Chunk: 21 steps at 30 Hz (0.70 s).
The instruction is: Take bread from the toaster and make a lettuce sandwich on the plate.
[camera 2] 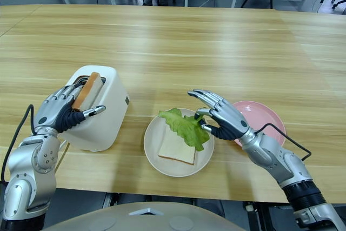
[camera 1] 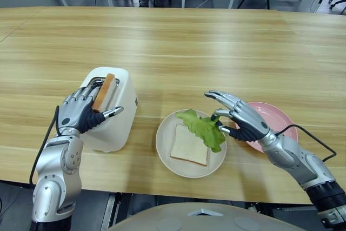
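Near the table's front edge, in the left eye view, my right hand [camera 1: 240, 120] pinches the lettuce [camera 1: 204, 128] by its right end. The leaf drapes over the bread slice [camera 1: 189, 147] on the cream plate [camera 1: 162, 144]. To lay it well, I'd lower until the leaf rests flat on the bread, then release without dragging it. My left hand [camera 1: 78, 112] sits at the top of the toaster [camera 1: 116, 117], toward the front left corner, against the toast [camera 1: 106, 91] standing in the slot. It is not gripping yet.

In the right eye view, the leaf hangs past the slice's far edge, so I judge that a nudge toward the front edge would centre it. The pink plate [camera 2: 265, 114] lies partly beneath my right hand, close enough to knock.
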Each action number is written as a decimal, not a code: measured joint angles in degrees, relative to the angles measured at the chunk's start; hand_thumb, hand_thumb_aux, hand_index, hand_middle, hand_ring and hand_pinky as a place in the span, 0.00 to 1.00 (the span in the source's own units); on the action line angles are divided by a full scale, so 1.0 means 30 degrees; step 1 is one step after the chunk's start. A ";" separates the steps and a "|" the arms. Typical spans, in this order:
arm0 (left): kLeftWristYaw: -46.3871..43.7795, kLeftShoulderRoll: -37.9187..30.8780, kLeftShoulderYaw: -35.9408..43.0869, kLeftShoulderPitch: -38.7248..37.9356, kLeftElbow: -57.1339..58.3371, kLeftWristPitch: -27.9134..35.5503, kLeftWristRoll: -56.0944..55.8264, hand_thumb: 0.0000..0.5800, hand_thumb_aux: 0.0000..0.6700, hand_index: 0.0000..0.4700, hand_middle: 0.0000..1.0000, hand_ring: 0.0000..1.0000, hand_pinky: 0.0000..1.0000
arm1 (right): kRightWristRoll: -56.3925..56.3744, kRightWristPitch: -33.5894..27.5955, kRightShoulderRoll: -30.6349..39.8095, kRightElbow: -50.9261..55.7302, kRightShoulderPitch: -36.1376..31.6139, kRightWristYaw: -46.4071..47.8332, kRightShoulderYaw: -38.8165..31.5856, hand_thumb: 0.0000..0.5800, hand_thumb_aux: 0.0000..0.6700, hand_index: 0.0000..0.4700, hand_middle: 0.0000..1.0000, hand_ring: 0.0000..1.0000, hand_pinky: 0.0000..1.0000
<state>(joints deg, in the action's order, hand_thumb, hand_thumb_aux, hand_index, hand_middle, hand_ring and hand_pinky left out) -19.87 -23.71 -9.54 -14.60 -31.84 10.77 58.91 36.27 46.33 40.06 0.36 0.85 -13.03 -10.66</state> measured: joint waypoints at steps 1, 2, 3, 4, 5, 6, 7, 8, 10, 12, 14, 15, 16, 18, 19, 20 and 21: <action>0.0028 -0.0003 -0.0005 0.0028 0.0003 0.0047 -0.0068 1.00 1.00 0.98 0.00 0.00 0.00 | 0.0414 -0.0008 -0.0199 0.0008 -0.0022 0.0067 -0.0106 1.00 1.00 0.98 0.00 0.00 0.00; 0.0048 -0.0003 -0.0003 0.0079 0.0006 0.0086 -0.0103 1.00 1.00 0.98 0.00 0.00 0.00 | 0.0826 -0.0010 -0.0361 0.0016 -0.0058 0.0156 -0.0303 1.00 1.00 0.98 0.00 0.00 0.00; 0.0172 -0.0018 -0.0030 0.0150 -0.0041 0.0126 -0.0129 1.00 1.00 0.98 0.00 0.00 0.00 | 0.1350 -0.0033 -0.0505 0.0095 -0.0191 0.0320 -0.0534 1.00 1.00 0.98 0.00 0.00 0.00; 0.0272 -0.0035 -0.0053 0.0268 -0.0045 0.0171 -0.0132 1.00 1.00 0.98 0.07 0.07 0.07 | 0.1878 -0.0116 -0.0700 0.0194 -0.0388 0.0445 -0.0784 1.00 1.00 0.98 0.00 0.00 0.00; 0.0445 -0.0044 -0.0106 0.0330 -0.0046 0.0225 -0.0134 1.00 1.00 0.98 0.45 0.45 0.45 | 0.2401 -0.0268 -0.0980 0.0336 -0.0542 0.0520 -0.1042 1.00 1.00 0.98 0.00 0.00 0.00; 0.0540 -0.0071 -0.0129 0.0360 -0.0038 0.0290 -0.0136 1.00 1.00 0.98 0.78 0.78 0.78 | 0.2693 -0.0342 -0.1100 0.0438 -0.0599 0.0539 -0.1200 1.00 1.00 0.98 0.00 0.00 0.00; 0.0688 -0.0091 -0.0163 0.0409 -0.0041 0.0343 -0.0157 1.00 1.00 0.98 0.78 0.78 0.78 | 0.3116 -0.0426 -0.1165 0.0509 -0.0651 0.0559 -0.1425 1.00 1.00 0.98 0.00 0.00 0.00; 0.0808 -0.0111 -0.0242 0.0458 -0.0030 0.0398 -0.0191 1.00 1.00 0.98 1.00 1.00 1.00 | 0.3402 -0.0510 -0.1305 0.0666 -0.0802 0.0675 -0.1650 1.00 1.00 0.98 0.00 0.00 0.00; 0.0946 -0.0181 -0.0385 0.0560 0.0045 0.0496 -0.0391 1.00 1.00 0.98 1.00 1.00 1.00 | 0.4206 -0.0770 -0.1600 0.0997 -0.1128 0.0706 -0.2011 1.00 1.00 0.98 0.00 0.00 0.00; 0.1135 -0.0228 -0.0545 0.0678 0.0031 0.0499 -0.0589 1.00 1.00 0.98 1.00 1.00 1.00 | 0.5292 -0.1004 -0.1647 0.1219 -0.1422 0.0637 -0.2501 1.00 1.00 0.98 0.00 0.00 0.00; 0.1312 -0.0227 -0.0572 0.0706 0.0024 0.0506 -0.0786 1.00 1.00 0.98 1.00 1.00 1.00 | 0.6263 -0.1219 -0.1637 0.1327 -0.1810 0.0450 -0.2916 1.00 1.00 0.98 0.00 0.00 0.00; 0.1395 -0.0227 -0.0615 0.0734 -0.0007 0.0506 -0.0864 1.00 1.00 0.98 1.00 1.00 1.00 | 0.6875 -0.1399 -0.1608 0.1322 -0.1971 0.0288 -0.3057 1.00 1.00 0.98 0.00 0.00 0.00; 0.1441 -0.0227 -0.0685 0.0737 -0.0104 0.0504 -0.0916 1.00 1.00 0.98 1.00 1.00 1.00 | 0.7566 -0.1651 -0.1540 0.1319 -0.2131 0.0055 -0.3213 1.00 1.00 0.98 0.00 0.00 0.00; 0.1574 -0.0227 -0.0751 0.0810 -0.0303 0.0501 -0.1009 1.00 1.00 0.98 1.00 1.00 1.00 | 0.8630 -0.2160 -0.1378 0.1274 -0.2391 -0.0333 -0.3403 1.00 1.00 0.98 0.00 0.00 0.00; 0.1653 -0.0228 -0.0795 0.0849 -0.0452 0.0496 -0.1033 1.00 1.00 0.98 1.00 1.00 1.00 | 0.9059 -0.2418 -0.1267 0.1266 -0.2528 -0.0492 -0.3503 1.00 1.00 0.98 0.00 0.00 0.00; 0.1697 -0.0228 -0.0834 0.0861 -0.0603 0.0494 -0.1039 1.00 1.00 0.98 1.00 1.00 1.00 | 0.9351 -0.2614 -0.1197 0.1252 -0.2600 -0.0588 -0.3567 1.00 1.00 0.98 0.00 0.00 0.00; 0.1756 -0.0227 -0.0897 0.0912 -0.0813 0.0488 -0.1060 1.00 1.00 0.98 1.00 1.00 1.00 | 0.9735 -0.2899 -0.1094 0.1245 -0.2638 -0.0864 -0.3687 1.00 1.00 0.98 0.00 0.00 0.00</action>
<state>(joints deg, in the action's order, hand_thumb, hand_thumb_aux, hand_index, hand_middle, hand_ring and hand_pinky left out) -14.60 -24.39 -12.23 -11.87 -34.28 12.23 55.73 65.48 37.64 36.78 4.10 -7.06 -15.62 -21.72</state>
